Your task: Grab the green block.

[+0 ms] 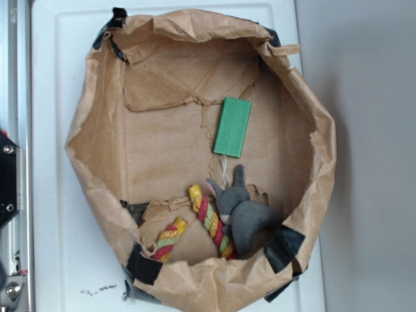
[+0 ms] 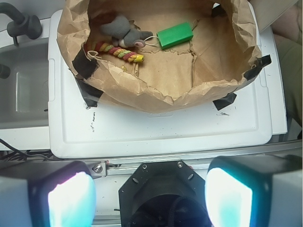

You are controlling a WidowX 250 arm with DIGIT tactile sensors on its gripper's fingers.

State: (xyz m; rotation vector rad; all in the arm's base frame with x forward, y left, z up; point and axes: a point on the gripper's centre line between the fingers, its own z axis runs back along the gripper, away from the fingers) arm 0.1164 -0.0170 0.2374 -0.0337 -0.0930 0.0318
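Inside the paper-lined basket (image 1: 97,136), green block (image 1: 233,127) lies flat, gripper (image 2: 150,189) well back and apart from it.

Hidden/unclear: exterior view shows no arm, only dark hardware cut off at the left edge; wrist view crops both fingers (image 2: 71,201) at the bottom, pads blown out by glare, tips not visible. Rope's (image 1: 211,220) middle is tucked under the grey plush toy (image 1: 247,214); black tape (image 1: 144,265) patches partly folded under the paper rim. Block: solid green slab, plain, long axis near vertical in the exterior view, right of centre on the brown paper floor, just above the plush, nothing on it. Gripper: fingers spread wide, nothing between them, hovering over the white tray (image 2: 156,137) edge outside the basket, looking down at it.
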